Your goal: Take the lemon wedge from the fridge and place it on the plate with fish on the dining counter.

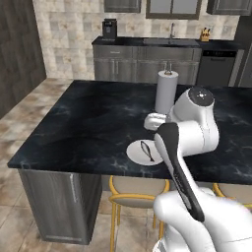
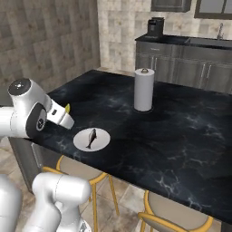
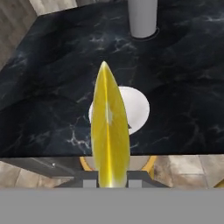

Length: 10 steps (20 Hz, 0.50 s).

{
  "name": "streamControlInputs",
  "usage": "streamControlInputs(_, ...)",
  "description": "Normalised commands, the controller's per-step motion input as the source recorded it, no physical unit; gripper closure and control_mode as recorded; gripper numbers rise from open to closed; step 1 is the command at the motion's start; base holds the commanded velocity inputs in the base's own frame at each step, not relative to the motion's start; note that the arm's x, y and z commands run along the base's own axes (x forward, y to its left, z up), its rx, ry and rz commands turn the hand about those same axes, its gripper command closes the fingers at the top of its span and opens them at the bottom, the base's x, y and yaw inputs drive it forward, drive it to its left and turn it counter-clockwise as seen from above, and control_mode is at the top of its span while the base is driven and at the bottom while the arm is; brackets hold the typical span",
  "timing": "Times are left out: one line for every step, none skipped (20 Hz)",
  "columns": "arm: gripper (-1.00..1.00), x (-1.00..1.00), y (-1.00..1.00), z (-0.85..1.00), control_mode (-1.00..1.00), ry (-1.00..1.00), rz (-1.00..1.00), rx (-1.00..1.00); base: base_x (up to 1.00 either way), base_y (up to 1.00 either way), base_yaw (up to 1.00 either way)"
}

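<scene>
My gripper (image 2: 66, 113) is shut on the yellow lemon wedge (image 3: 109, 131), whose tip (image 2: 67, 108) shows above the hand over the near edge of the dining counter (image 2: 181, 136). In the hand view the wedge stands upright in front of the white plate (image 3: 139, 107). The plate with fish (image 2: 102, 139) lies on the black marble top just ahead of and below the hand, with a small dark fish (image 2: 91, 137) on it. From the left the same plate (image 1: 135, 151) shows beside my arm, the fish (image 1: 146, 150) lying across it.
A white paper towel roll (image 2: 143, 89) stands on the counter beyond the plate. Yellow-framed stools (image 1: 133, 199) sit under the near edge. A wall counter with sink (image 1: 167, 42) and coffee machine (image 1: 109, 28) runs along the back.
</scene>
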Motion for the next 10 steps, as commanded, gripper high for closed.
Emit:
streamControlInputs(1.00, 0.99, 0.00, 0.00, -1.00, 0.29, 0.00, 0.00, 0.00, 0.00, 0.00)
streamControlInputs(1.00, 0.91, 0.00, -0.11, -1.00, 0.31, 0.00, 0.00, 0.00, 0.00, 0.00)
streamControlInputs(1.00, 0.66, 0.00, -0.23, -1.00, 0.25, 0.00, -0.03, 0.00, 0.00, 0.00)
streamControlInputs(1.00, 0.57, 0.00, -0.34, -1.00, 0.23, 0.00, -0.03, 0.00, 0.00, 0.00)
streamControlInputs(1.00, 0.41, 0.00, -0.34, -1.00, 0.17, 0.00, -0.02, 0.00, 0.00, 0.00)
streamControlInputs(1.00, 0.33, 0.00, -0.41, -1.00, 0.15, 0.00, -0.01, 0.00, 0.00, 0.00)
streamControlInputs(1.00, 0.31, 0.00, -0.55, -1.00, 0.12, 0.00, -0.03, 0.00, 0.00, 0.00)
streamControlInputs(1.00, 0.29, 0.00, -0.64, -1.00, 0.09, 0.00, -0.04, 0.00, 0.00, 0.00)
streamControlInputs(1.00, 0.27, 0.00, -0.79, -1.00, 0.05, 0.00, -0.02, 0.00, 0.00, 0.00)
streamControlInputs(1.00, 0.27, 0.00, -0.92, -1.00, 0.04, 0.01, -0.03, 0.00, 0.00, 0.00)
